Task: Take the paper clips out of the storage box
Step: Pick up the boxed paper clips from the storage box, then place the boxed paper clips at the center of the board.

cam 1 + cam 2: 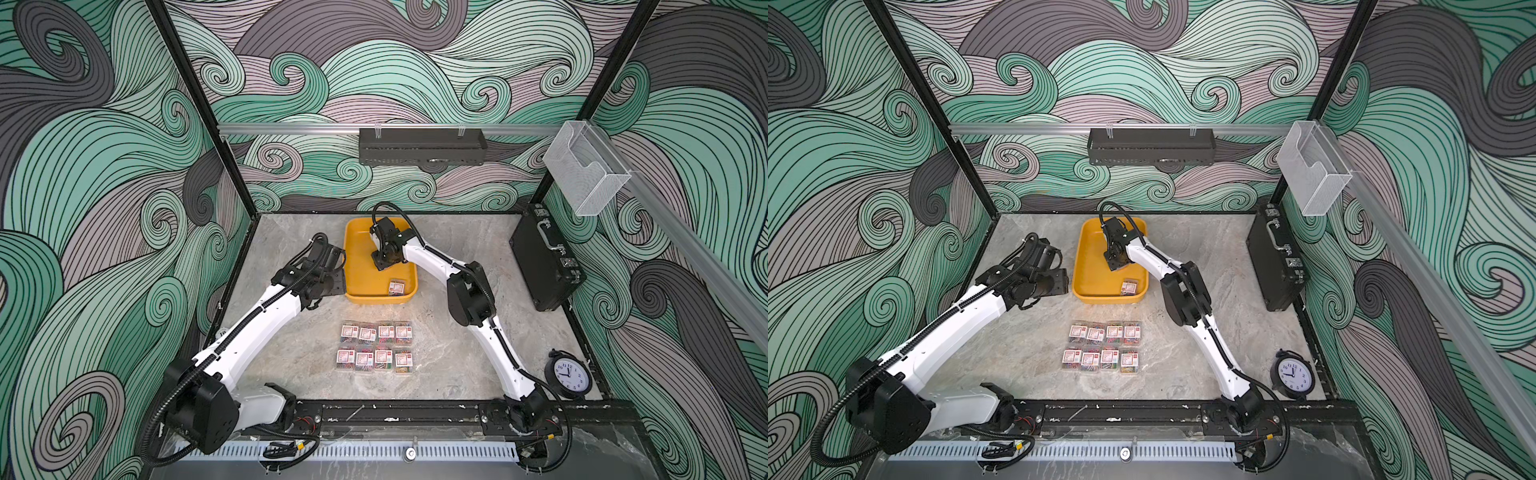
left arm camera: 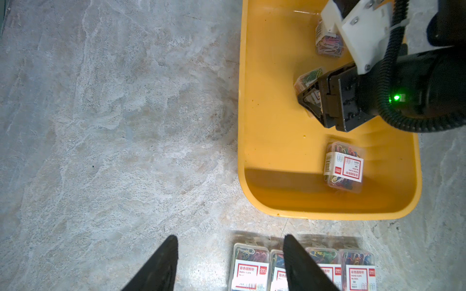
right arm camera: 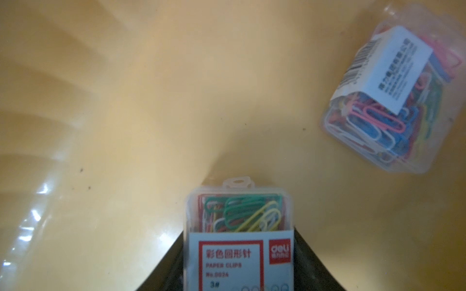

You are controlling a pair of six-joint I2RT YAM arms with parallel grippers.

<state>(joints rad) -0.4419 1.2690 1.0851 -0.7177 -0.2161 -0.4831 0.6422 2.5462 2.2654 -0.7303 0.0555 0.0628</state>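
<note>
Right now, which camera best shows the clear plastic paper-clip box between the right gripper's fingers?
Right wrist view: the clear plastic box, close, label readable. Left wrist view shows a corner; top views hide it.

This is looking like a robot test cell in a lab: a white left arm [image 1: 253, 324] and right arm [image 1: 498, 345] are sitting bolted to a black rail [image 1: 395, 413] fronting a stone-patterned tabletop [image 1: 449, 332], swirl-printed panels [image 1: 395, 62] are enclosing it, and props, a clock [image 1: 568, 375] and briefcase [image 1: 544, 266], are standing about.
</note>
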